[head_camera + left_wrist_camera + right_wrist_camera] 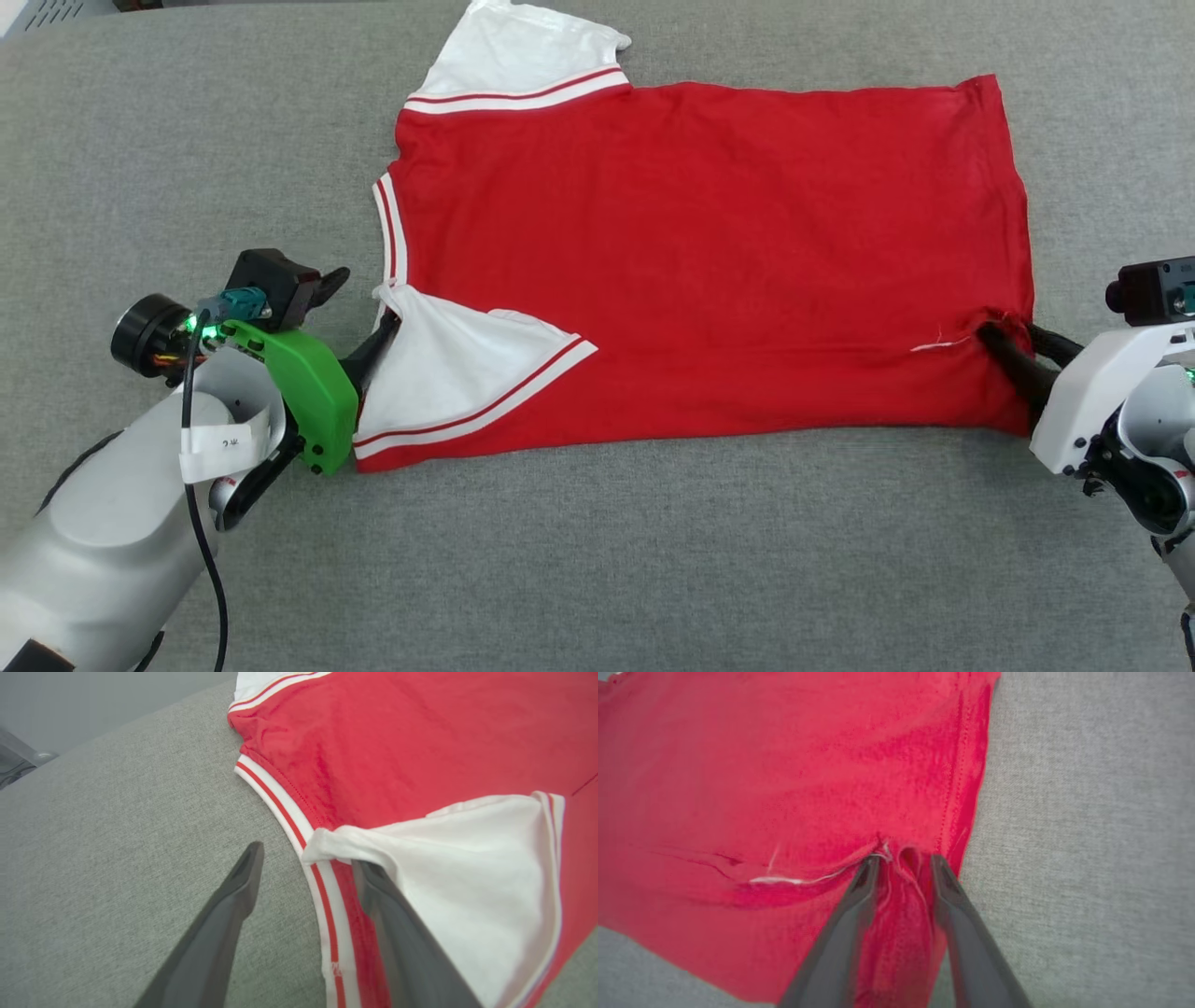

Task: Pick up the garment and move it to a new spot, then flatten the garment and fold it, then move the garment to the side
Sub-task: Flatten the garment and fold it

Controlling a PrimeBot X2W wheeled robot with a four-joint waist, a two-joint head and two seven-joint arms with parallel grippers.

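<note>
Overhead, a red jersey (709, 261) lies spread flat on a gray cloth-covered surface (597, 560), its neck toward the robot's left and its hem (1013, 187) toward the right. No numerals show on the upturned side. The far white sleeve (523, 47) sticks out past the top edge, while the near white sleeve (457, 373), edged in red and white stripes, is folded inward over the red body. The left gripper (359, 308), which has a bright green part (303, 387) behind it, sits at the striped neck trim (390, 229). Seen from its wrist, its jaws stand wide apart: one dark finger (233, 891) rests over bare gray cloth, and the other is tucked against the edge of the folded sleeve, with the trim running between them. The right gripper (1008, 336) is at the near corner of the hem. From its wrist, its jaws are partly apart, with a small pucker of red cloth lying between the fingertips and a loose white thread (794, 879) trailing beside them.
</note>
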